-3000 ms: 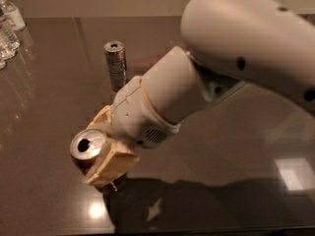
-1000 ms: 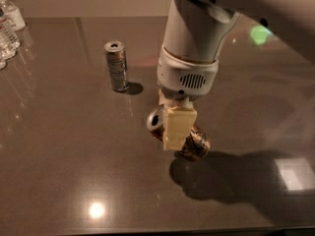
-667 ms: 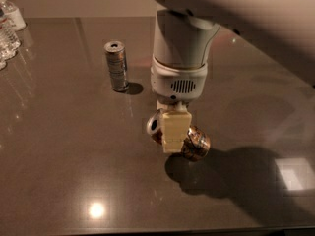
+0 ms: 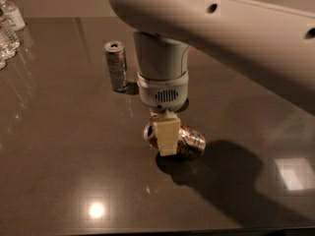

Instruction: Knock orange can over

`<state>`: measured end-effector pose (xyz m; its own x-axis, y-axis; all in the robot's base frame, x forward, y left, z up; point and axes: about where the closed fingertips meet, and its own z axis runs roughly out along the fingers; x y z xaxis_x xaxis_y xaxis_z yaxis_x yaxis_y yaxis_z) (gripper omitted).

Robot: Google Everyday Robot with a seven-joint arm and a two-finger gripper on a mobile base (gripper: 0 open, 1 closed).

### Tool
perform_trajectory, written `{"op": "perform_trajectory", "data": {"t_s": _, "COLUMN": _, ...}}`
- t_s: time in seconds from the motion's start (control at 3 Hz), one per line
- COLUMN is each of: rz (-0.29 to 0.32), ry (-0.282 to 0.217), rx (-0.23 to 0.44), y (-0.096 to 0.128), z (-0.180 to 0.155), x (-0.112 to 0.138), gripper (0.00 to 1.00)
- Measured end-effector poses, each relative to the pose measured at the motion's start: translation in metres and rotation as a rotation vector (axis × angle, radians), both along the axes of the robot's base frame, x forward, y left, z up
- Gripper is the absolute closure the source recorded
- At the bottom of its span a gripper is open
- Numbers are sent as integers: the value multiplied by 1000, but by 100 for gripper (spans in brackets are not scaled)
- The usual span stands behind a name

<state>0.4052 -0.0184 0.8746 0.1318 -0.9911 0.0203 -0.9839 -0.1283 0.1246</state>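
Observation:
The orange can (image 4: 189,140) is held tilted on its side just above the dark table (image 4: 74,156), silver top to the left and base to the right. My gripper (image 4: 166,149) hangs straight down from the white arm (image 4: 162,77) and sits right over the can's middle, its cream tip crossing in front of the can. The can's middle is hidden behind that tip.
A slimmer silver-grey can (image 4: 116,65) stands upright behind and to the left of the gripper. Clear water bottles (image 4: 7,28) stand at the far left edge. The white arm fills the top right of the view and casts a shadow to the right of the can.
Three seconds ago the can stood upright in the gripper further left. It has moved right and now is held tilted on its side. Over the last second the arm shifted slightly left.

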Motion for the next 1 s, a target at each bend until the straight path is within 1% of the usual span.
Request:
{"op": "perform_trajectory", "data": {"t_s": 0.33, "rz": 13, "ry": -10, "rx": -37, "y": 3, "z": -7, "x": 3, "gripper": 61}}
{"op": "perform_trajectory", "data": {"t_s": 1.0, "rz": 22, "ry": 0, "rx": -77, "y": 1, "z": -17, "x": -2, "gripper": 13}}
